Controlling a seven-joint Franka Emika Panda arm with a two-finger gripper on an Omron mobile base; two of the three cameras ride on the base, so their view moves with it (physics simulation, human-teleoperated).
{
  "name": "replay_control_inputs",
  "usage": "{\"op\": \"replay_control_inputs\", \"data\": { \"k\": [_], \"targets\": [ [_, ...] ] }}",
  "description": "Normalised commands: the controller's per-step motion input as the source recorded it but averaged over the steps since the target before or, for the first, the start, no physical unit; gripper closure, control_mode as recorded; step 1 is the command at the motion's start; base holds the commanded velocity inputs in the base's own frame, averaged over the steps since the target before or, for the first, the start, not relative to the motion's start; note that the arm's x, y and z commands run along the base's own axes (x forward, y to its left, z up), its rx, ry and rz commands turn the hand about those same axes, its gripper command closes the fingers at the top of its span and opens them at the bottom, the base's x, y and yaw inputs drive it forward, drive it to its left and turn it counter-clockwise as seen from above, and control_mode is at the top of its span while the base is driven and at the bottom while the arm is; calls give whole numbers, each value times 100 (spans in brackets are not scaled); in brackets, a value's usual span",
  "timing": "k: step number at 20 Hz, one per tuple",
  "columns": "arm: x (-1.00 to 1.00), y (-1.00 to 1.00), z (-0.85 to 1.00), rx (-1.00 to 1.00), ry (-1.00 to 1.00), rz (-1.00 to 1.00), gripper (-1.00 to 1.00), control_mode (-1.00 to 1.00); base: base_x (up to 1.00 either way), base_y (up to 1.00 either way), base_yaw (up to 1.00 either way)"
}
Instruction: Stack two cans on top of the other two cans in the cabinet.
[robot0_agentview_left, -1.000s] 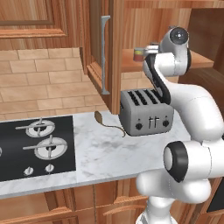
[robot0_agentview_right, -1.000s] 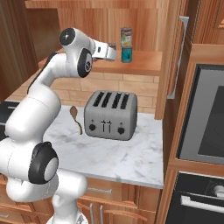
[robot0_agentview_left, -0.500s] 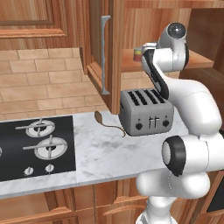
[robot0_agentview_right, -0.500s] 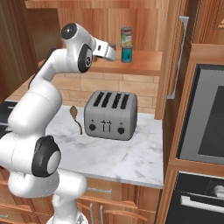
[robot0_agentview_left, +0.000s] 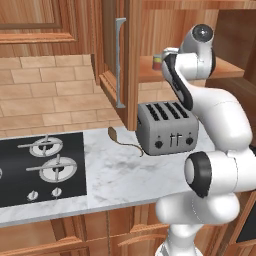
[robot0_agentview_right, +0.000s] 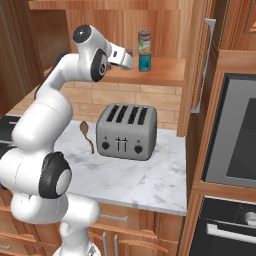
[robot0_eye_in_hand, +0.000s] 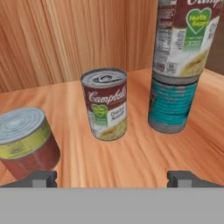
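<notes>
claw (robot0_eye_in_hand: 111, 177) fully open, empty, level with cabinet shelf (robot0_eye_in_hand: 131, 157) | one pale-labelled can (robot0_eye_in_hand: 179, 37) stacked on teal can (robot0_eye_in_hand: 171, 103) | loose pale-labelled can (robot0_eye_in_hand: 105, 104) upright, dead ahead, slightly left of centre, axis vertical | red can (robot0_eye_in_hand: 27, 144) nearer, left, top bare | next judged: grasp loose can

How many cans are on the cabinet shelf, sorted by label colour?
Pale-labelled cans: 2, one standing on the shelf, one stacked on the teal can
Teal can: 1
Dark red can: 1
Total: 4
</notes>
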Motion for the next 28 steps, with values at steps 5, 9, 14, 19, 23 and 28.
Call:
{"op": "replay_control_inputs", "data": {
  "k": [5, 9, 14, 19, 23, 28],
  "targets": [
    [19, 0, -5, 0, 0, 0, -100, -100, 0, 0, 0],
    [21, 0, -2, 0, 0, 0, -100, -100, 0, 0, 0],
    [18, 0, 0, 0, 0, 0, -100, -100, 0, 0, 0],
    [15, 0, 0, 0, 0, 0, -100, -100, 0, 0, 0],
    [17, 0, -3, 0, 0, 0, -100, -100, 0, 0, 0],
    [16, 0, -7, 0, 0, 0, -100, -100, 0, 0, 0]
  ]
}}
